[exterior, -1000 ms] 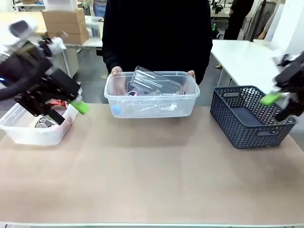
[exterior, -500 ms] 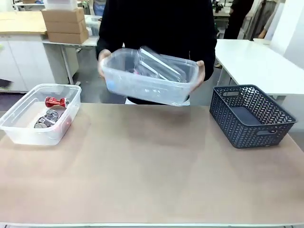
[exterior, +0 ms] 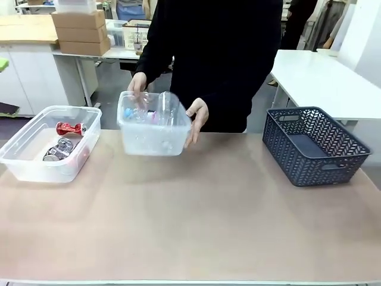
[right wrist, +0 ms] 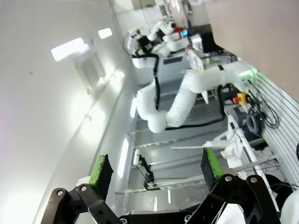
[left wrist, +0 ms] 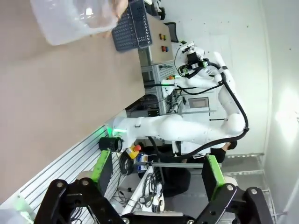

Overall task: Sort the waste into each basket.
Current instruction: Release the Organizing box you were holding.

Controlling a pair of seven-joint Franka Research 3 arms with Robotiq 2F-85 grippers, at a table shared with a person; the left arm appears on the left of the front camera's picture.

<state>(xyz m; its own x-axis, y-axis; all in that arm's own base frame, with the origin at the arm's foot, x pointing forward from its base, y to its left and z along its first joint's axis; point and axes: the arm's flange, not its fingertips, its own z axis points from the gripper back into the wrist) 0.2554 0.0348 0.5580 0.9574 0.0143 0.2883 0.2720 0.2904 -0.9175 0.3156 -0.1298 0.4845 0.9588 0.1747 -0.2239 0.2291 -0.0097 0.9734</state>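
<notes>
Clear plastic, the person's rectangular tub of bottles (exterior: 154, 124) has swung from table centre toward the second clear tub holding red and silver cans (exterior: 50, 143); sorting looks finished. Both arms have withdrawn: left gripper (left wrist: 156, 171) and right gripper (right wrist: 155, 171) stand released, grasping nothing. A dark grey lattice basket (exterior: 315, 146) sits right on the tan table (exterior: 196, 220); workshop behind.
</notes>
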